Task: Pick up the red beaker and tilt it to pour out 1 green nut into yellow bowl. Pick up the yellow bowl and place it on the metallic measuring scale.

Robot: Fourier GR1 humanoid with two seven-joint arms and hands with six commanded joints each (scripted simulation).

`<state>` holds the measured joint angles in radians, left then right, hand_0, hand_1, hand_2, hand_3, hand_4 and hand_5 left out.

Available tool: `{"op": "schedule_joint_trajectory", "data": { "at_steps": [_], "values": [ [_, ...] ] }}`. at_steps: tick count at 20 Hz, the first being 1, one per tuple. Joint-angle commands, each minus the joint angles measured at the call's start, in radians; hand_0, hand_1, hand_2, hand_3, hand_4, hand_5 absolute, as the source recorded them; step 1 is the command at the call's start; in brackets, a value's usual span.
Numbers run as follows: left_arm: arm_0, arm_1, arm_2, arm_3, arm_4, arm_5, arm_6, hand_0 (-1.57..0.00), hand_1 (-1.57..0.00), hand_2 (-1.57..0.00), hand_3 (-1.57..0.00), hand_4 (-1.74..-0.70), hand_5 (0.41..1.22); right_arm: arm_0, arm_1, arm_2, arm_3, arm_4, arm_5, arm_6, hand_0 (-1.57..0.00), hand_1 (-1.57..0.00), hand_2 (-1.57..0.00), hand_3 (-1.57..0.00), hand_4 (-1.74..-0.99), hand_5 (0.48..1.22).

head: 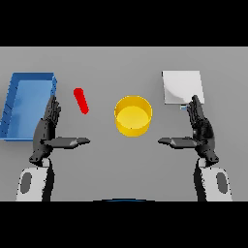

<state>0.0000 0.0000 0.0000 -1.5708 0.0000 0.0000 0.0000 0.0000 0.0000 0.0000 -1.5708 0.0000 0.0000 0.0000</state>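
grey surface (124,63) spreads wide, blue tray (14,111) at far left, metallic scale (181,86) far right. yellow bowl (132,115) sits centre, apart from the scale. left hand (46,131) and right hand (201,130) hover, fingers straight, holding nothing. red beaker (81,100) stands upright between tray and bowl.

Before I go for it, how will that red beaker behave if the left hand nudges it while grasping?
The red beaker looks slim and rounded, standing upright on the table, so a nudge would likely tip it over. It seems small beside the left hand, so probably light. Whether it is slippery cannot be told.
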Motion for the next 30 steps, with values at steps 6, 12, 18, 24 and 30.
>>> {"op": "schedule_joint_trajectory", "data": {
  "at_steps": [6, 12, 18, 24, 30],
  "values": [
    [0.024, -0.004, -0.013, -0.011, -0.009, -0.001, -0.008, 0.00, 0.00, 0.00, 0.00, -1.20, 0.677, 0.000, 0.001, 0.002, -0.004, 0.004, -0.005, -0.002, 0.00, 0.00, 0.00, 0.00, -1.177, 0.572],
    [0.080, 0.054, -0.088, -0.126, -0.099, -0.023, 0.029, 0.00, 0.00, 0.00, 0.00, -1.20, 0.668, 0.053, -0.087, 0.076, -0.074, 0.165, -0.010, -0.046, 0.00, 0.00, 0.00, 0.00, -1.194, 0.583],
    [0.088, 0.058, -0.100, -0.115, -0.114, -0.031, 0.030, 0.00, 0.00, 0.00, 0.00, -1.18, 0.655, 0.048, -0.088, 0.060, -0.079, 0.103, 0.031, -0.065, 0.00, 0.00, 0.00, 0.00, -1.272, 0.611],
    [-0.054, 0.041, -0.067, 0.055, -0.141, 0.007, 0.043, 0.00, 0.00, 0.00, 0.00, -1.21, 0.664, 0.051, -0.099, 0.062, -0.084, 0.089, 0.057, -0.081, 0.00, 0.00, 0.00, 0.00, -1.295, 0.623],
    [-0.243, 0.037, -0.009, 0.280, -0.146, 0.036, -0.014, 0.00, 0.00, 0.00, 0.00, -1.22, 0.644, 0.047, -0.100, 0.059, -0.086, 0.098, 0.048, -0.069, 0.00, 0.00, 0.00, 0.00, -1.295, 0.622]
  ]
}}
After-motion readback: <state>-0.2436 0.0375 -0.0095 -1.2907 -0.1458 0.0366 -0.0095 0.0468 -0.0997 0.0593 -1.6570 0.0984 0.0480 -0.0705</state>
